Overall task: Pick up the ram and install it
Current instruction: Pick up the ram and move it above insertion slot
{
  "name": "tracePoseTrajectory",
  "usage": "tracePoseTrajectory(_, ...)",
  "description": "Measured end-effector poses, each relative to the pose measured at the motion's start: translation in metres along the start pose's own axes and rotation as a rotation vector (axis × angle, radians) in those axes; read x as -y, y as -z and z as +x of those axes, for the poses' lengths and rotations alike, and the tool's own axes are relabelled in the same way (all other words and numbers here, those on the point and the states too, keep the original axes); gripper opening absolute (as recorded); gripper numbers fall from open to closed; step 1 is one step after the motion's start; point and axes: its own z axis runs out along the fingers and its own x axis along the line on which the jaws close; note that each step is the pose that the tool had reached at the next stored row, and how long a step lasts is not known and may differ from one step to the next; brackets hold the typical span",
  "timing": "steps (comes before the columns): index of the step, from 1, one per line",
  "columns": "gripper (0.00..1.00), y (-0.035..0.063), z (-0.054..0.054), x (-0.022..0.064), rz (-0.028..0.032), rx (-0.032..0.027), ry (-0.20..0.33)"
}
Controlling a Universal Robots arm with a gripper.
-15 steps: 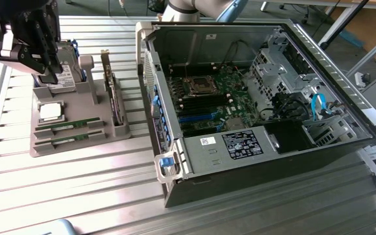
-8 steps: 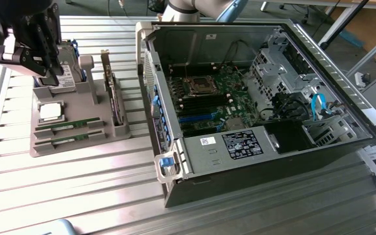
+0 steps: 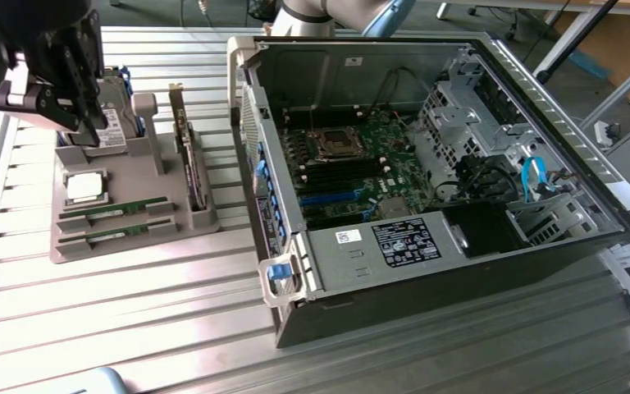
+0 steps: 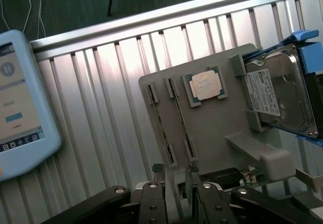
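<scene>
The black end effector hangs at the upper left of the exterior view, over the far end of a grey moulded parts tray. Its jaws are part open with nothing between them; in the wrist view the fingertips frame a bare gap. The ram — a long, thin green circuit-board stick — stands on edge in a slot at the left-centre of the exterior view. A second stick sits in the slot just beside it. Both are well apart from the end effector.

The work seems to be at the approach to the pick. To do it well, the jaws should probably be turned across the stick's thin faces and centred along its length. A straight descent would let the fingers pass either side without nudging the neighbouring stick or the slot ends.

The tray also holds a square silver processor chip in a shallow recess, a grey hard drive with blue rails propped upright, and a dark card standing on edge. At the right, an open dark computer case lies on the slatted aluminium bench. Inside it is a green motherboard with black and blue memory slots — they appear unfilled.
</scene>
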Motion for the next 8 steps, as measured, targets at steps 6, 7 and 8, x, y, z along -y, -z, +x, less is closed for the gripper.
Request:
tracePoseTrajectory(6, 0.3, -0.0032, -0.0001, -0.0001, 0.0, 0.0, 0.0)
tracePoseTrajectory(7, 0.3, -0.0037, -0.0001, -0.0001, 0.0, 0.0, 0.0)
tracePoseTrajectory(8, 0.3, -0.004, -0.0001, -0.0001, 0.0, 0.0, 0.0)
